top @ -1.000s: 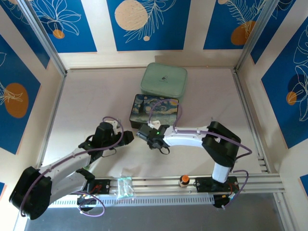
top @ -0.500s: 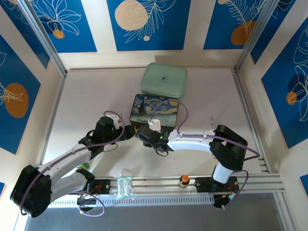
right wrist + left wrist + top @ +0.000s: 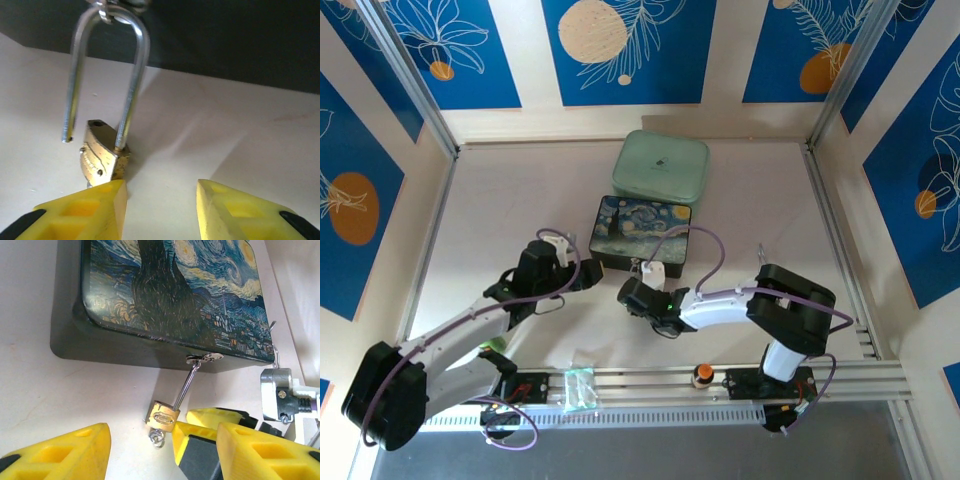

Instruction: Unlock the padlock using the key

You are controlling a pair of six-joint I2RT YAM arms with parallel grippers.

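just behind the padlock (image 3: 102, 152): dark painted box (image 3: 165, 295).

Both arms angle inward, the left gripper (image 3: 588, 277) raised and right gripper (image 3: 160, 192) low, close together, each with fingers spread apart.

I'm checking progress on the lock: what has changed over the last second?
The left gripper moved up toward the painted box. The right gripper turned roughly in place. Both are open now. The box and green case stayed put. The padlock hangs from the box's hasp, shackle open.
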